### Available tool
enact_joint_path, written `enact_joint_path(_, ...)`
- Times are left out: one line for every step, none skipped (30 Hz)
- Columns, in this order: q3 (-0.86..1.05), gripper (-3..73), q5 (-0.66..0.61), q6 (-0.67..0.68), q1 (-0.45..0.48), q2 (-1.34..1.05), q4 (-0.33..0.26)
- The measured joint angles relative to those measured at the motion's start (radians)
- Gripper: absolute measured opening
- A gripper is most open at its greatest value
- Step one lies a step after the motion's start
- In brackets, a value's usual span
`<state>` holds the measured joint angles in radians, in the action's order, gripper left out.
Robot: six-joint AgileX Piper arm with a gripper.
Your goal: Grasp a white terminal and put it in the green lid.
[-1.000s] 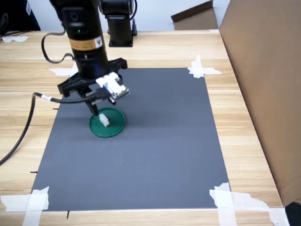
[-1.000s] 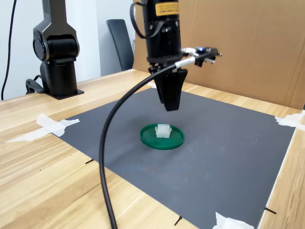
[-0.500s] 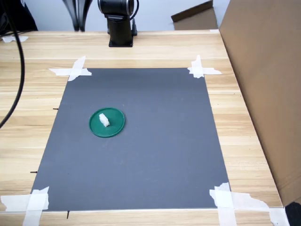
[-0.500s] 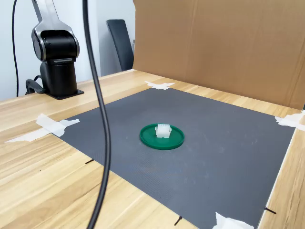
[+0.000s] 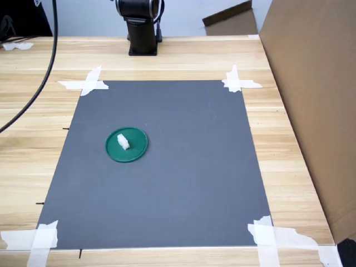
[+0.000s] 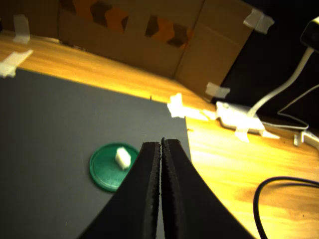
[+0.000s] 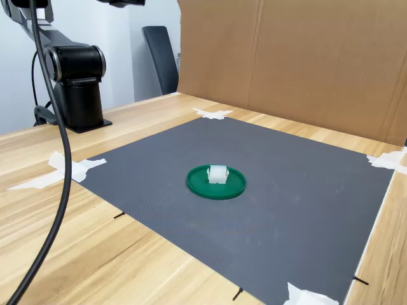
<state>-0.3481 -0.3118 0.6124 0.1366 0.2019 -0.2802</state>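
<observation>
A small white terminal (image 5: 123, 142) lies inside the round green lid (image 5: 136, 149) on the dark grey mat; both exterior views show it, terminal (image 7: 217, 173) on lid (image 7: 232, 188). In the wrist view the terminal (image 6: 122, 157) rests in the lid (image 6: 102, 172) well below my gripper (image 6: 161, 143). The black fingers are pressed together with nothing between them. The gripper is high above the mat and only its tip shows at the top edge of the second exterior view.
The grey mat (image 5: 183, 167) is taped at its corners to a wooden table (image 5: 289, 144). A cardboard wall (image 5: 317, 83) stands along the first exterior view's right. The arm's black base (image 5: 142, 28) sits at the far edge, and a black cable (image 7: 54, 165) hangs at the second exterior view's left.
The arm has lifted up and away from the lid, leaving the first exterior view but still partly in the second; the terminal stays in the lid. The cable has swung toward the second exterior view's left.
</observation>
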Motion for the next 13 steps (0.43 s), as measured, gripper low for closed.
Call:
enact_joint_path(0.009, -2.6, -0.007, 0.0, 0.0, -0.016, 0.007)
enact_joint_path(0.032, -2.6, -0.025, 0.0, 0.0, -0.056, 0.021)
enact_joint_path(0.076, -2.6, -0.051, 0.0, 0.0, -0.1, 0.041)
enact_joint_path(0.114, -2.6, -0.075, 0.0, 0.0, -0.134, 0.068)
enact_joint_path(0.125, -2.6, -0.08, 0.0, 0.0, -0.142, 0.075)
enact_joint_path(0.132, -2.6, -0.086, 0.0, 0.0, -0.148, 0.085)
enact_joint_path(0.142, -2.6, -0.089, 0.0, 0.0, -0.162, 0.091)
enact_joint_path(0.181, -2.6, -0.094, 0.0, 0.0, -0.191, 0.138)
enact_joint_path(0.204, -2.6, -0.096, 0.0, 0.0, -0.208, 0.157)
enact_joint_path(0.225, -2.6, -0.097, 0.0, 0.0, -0.211, 0.169)
enact_joint_path(0.245, -2.6, -0.097, 0.0, 0.0, -0.212, 0.171)
enact_joint_path(0.249, -2.6, -0.097, 0.0, 0.0, -0.212, 0.172)
enact_joint_path(0.254, -2.6, -0.097, 0.0, 0.0, -0.212, 0.172)
